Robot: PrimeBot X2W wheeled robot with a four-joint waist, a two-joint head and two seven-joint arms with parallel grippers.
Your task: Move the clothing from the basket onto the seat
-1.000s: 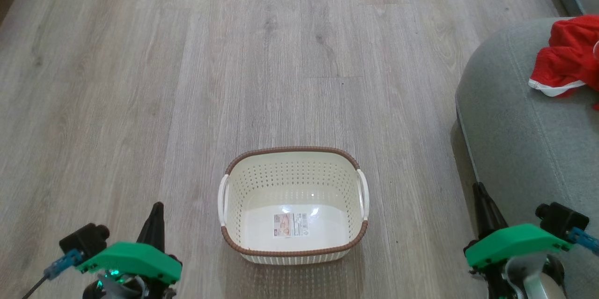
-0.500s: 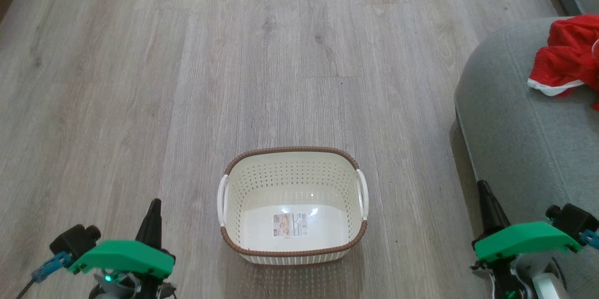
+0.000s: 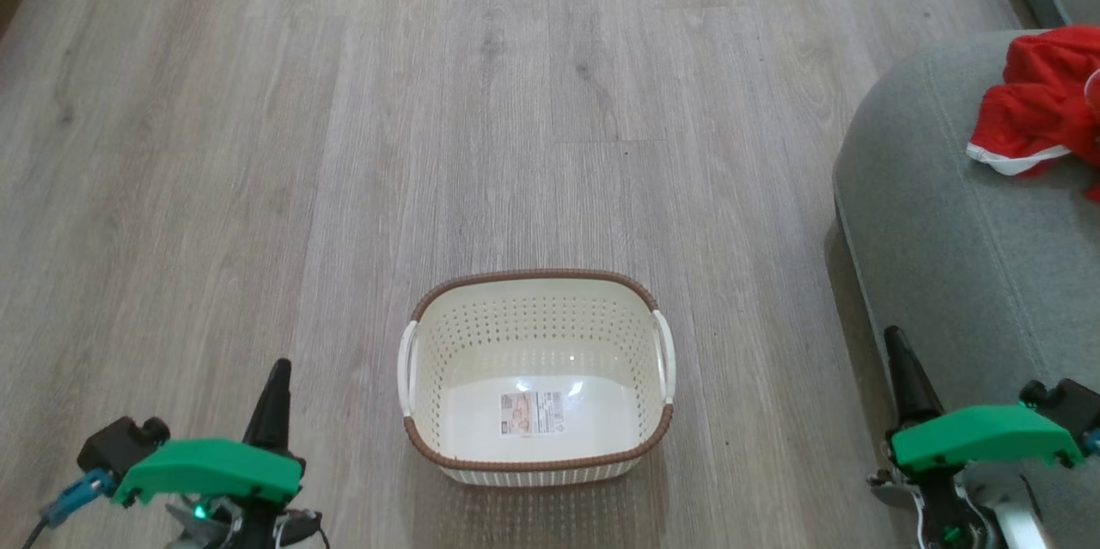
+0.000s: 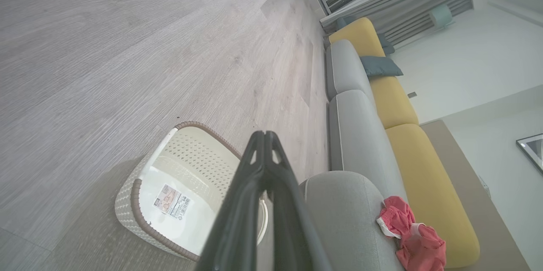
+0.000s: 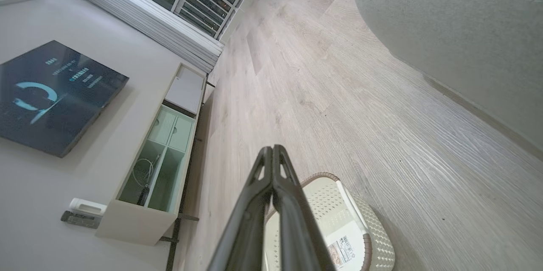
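Logged bright red thin-fabric jersey with white trim (image 3: 1035, 102) lying crumpled on large grey-green upholstered sofa seat (image 3: 945, 222), well apart from small cream perforated plastic basket with brown braided rim (image 3: 533, 276). Found basket upright on pale wood-plank floor (image 3: 344, 102), sticker (image 3: 533, 411) on its bottom. Recorded left hand (image 4: 264, 134) and right hand (image 5: 272, 148) both closed, fingers pressed together, either side of basket.

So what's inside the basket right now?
Just a sticker on the bottom of the basket; no fabric in it. The red jersey lies on the sofa seat. The near rim hides the inner face of the near wall.
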